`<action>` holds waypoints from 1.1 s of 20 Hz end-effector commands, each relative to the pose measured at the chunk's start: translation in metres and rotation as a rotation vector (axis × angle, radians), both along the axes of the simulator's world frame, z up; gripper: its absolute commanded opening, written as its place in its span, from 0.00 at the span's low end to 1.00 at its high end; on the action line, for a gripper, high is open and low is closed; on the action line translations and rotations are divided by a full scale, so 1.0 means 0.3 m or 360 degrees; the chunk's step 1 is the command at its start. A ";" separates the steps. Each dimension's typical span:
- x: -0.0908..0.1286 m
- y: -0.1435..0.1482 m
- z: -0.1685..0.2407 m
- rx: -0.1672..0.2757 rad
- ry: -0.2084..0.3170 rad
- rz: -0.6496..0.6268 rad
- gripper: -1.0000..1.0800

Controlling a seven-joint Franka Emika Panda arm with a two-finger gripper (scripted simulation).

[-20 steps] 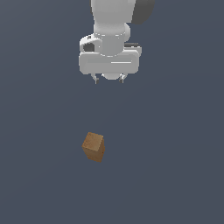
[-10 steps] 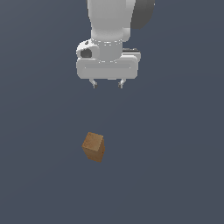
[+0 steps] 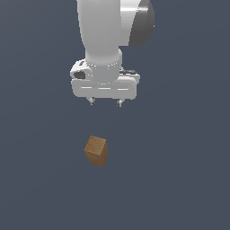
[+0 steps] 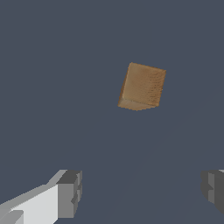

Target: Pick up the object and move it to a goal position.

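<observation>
The object [image 3: 96, 151] is a small brown wood-textured cube lying on the dark grey floor, turned at an angle. My white gripper [image 3: 105, 103] hangs above it and slightly toward the exterior view's right, well clear of it. Its two fingers are spread wide and hold nothing. In the wrist view the object [image 4: 142, 86] lies ahead of the gripper [image 4: 142, 192], outside the gap between the fingertips [image 4: 70, 192], which stand far apart.
Only the flat dark grey floor [image 3: 179, 179] surrounds the cube. The white arm with its dark joint cap [image 3: 143, 22] rises above the gripper.
The gripper has come lower and nearer to the cube, shifting slightly toward the exterior view's left. The cube has not moved.
</observation>
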State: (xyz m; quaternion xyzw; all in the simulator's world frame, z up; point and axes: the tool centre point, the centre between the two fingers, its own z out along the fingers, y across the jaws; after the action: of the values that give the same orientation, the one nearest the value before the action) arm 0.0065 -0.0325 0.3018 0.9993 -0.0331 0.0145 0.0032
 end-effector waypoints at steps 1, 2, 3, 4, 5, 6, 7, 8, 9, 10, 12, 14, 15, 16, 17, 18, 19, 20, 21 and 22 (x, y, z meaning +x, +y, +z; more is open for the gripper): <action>0.054 -0.021 -0.041 0.0004 0.0007 -0.0053 0.96; 0.076 -0.029 -0.058 0.0006 0.0009 -0.0074 0.96; 0.097 -0.038 -0.076 0.0008 0.0012 -0.0096 0.96; 0.117 -0.047 -0.094 0.0009 0.0014 -0.0117 0.96; 0.137 -0.055 -0.114 0.0010 0.0017 -0.0138 0.96; 0.157 -0.064 -0.133 0.0011 0.0019 -0.0159 0.96; 0.176 -0.073 -0.153 0.0012 0.0021 -0.0180 0.96; 0.194 -0.082 -0.173 0.0013 0.0024 -0.0199 0.96; 0.210 -0.090 -0.192 0.0014 0.0026 -0.0218 0.96; 0.225 -0.097 -0.210 0.0014 0.0028 -0.0235 0.96; 0.251 -0.111 -0.244 0.0015 0.0032 -0.0267 0.96; 0.273 -0.123 -0.275 0.0016 0.0035 -0.0294 0.96; 0.282 -0.128 -0.288 0.0016 0.0037 -0.0306 0.96; 0.291 -0.133 -0.301 0.0016 0.0038 -0.0317 0.96; 0.298 -0.138 -0.313 0.0017 0.0039 -0.0327 0.96; 0.304 -0.142 -0.323 0.0017 0.0040 -0.0335 0.96; 0.310 -0.145 -0.332 0.0017 0.0041 -0.0343 0.96; 0.315 -0.148 -0.341 0.0017 0.0042 -0.0350 0.96; 0.319 -0.151 -0.347 0.0017 0.0043 -0.0355 0.96; 0.322 -0.153 -0.353 0.0017 0.0043 -0.0360 0.96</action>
State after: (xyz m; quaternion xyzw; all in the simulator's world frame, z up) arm 0.1008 -0.0772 0.1987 0.9897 -0.1428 0.0001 0.0000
